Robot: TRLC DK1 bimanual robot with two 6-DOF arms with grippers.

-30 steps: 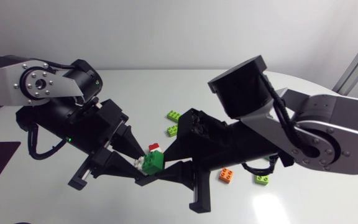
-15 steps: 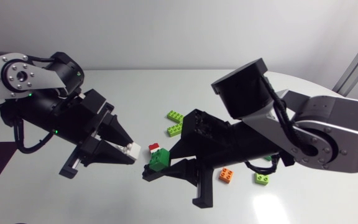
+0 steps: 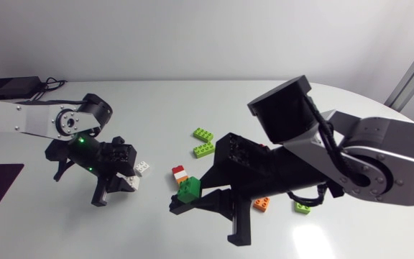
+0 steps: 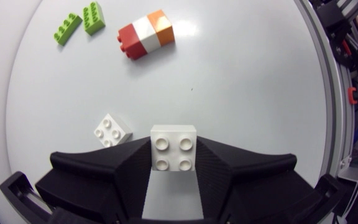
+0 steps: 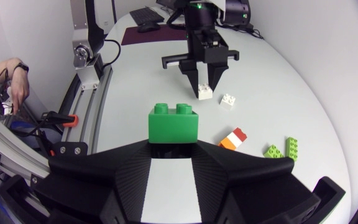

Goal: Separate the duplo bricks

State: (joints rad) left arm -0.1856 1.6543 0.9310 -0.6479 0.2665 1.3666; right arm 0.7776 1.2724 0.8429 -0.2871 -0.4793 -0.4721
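**Both grippers loaded; loose bricks around mid-table**

Head view, left side: your left arm (image 3: 27, 126) comes in from the left edge. The left gripper (image 3: 117, 185) points down at the table (image 3: 192, 101), left of centre.
- Its fingers pinch a white brick (image 4: 173, 147) from two sides. In the left wrist view the brick sits between the fingertips with its four studs toward the camera.
- You cannot tell whether that brick rests on the table or hangs just above it.

Next toward centre: a loose white brick (image 3: 143, 167) lies on the table. It is just beside one finger of the left gripper and apart from the held brick.

Centre of frame: a red, white and orange stack (image 3: 180, 174), three bricks joined in a row, lies ahead of the left gripper.

Just below and right of that stack: a green brick (image 3: 189, 191), clamped between the fingers of the right gripper (image 5: 173, 149) with its studs up.
- In the head view the green brick sits right against the stack.
- The right wrist view shows the two apart, the stack lying on the table ahead of the gripper and to one side.

Above centre: an upper lime brick (image 3: 203, 134) and a lower lime brick (image 3: 204, 149) lie near each other but do not touch.

Right side: your right arm (image 3: 379, 158) enters from the right edge and reaches past the middle. An orange brick (image 3: 262, 204) and a third lime brick (image 3: 303, 208) lie on the table at lower right of centre, partly hidden by the arm.
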